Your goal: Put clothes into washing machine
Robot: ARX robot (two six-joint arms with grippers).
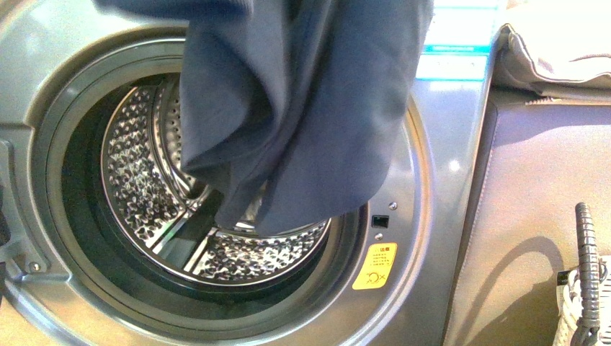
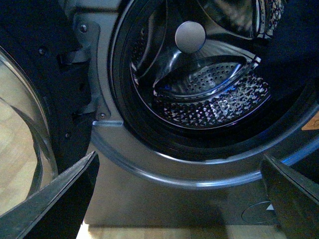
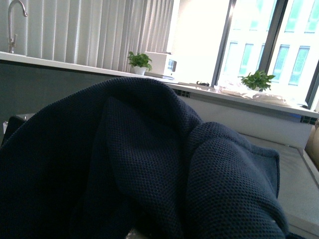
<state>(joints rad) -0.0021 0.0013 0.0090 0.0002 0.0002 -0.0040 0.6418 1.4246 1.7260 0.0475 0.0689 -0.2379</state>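
Observation:
The clothes (image 1: pixel 302 108), a dark navy garment, hang from above the top edge of the front view. They drape over the upper right of the washing machine (image 1: pixel 447 180) porthole, and the lowest fold reaches the mouth of the perforated steel drum (image 1: pixel 137 180). My right gripper is shut on the clothes (image 3: pixel 149 164); the fabric fills the right wrist view and hides its fingers. My left gripper (image 2: pixel 179 199) is open and low in front of the washer's lower rim (image 2: pixel 164 169), with nothing between its fingers (image 2: pixel 65 199). The clothes (image 2: pixel 294 35) show as a dark mass by the drum (image 2: pixel 209 94).
The open glass door (image 2: pixel 25 124) stands to the washer's left. A yellow sticker (image 1: pixel 375 265) marks the front panel. A beige cushion (image 1: pixel 555 50) lies on the unit right of the washer. A white woven basket (image 1: pixel 573 303) with a grey handle (image 1: pixel 587 259) stands at lower right.

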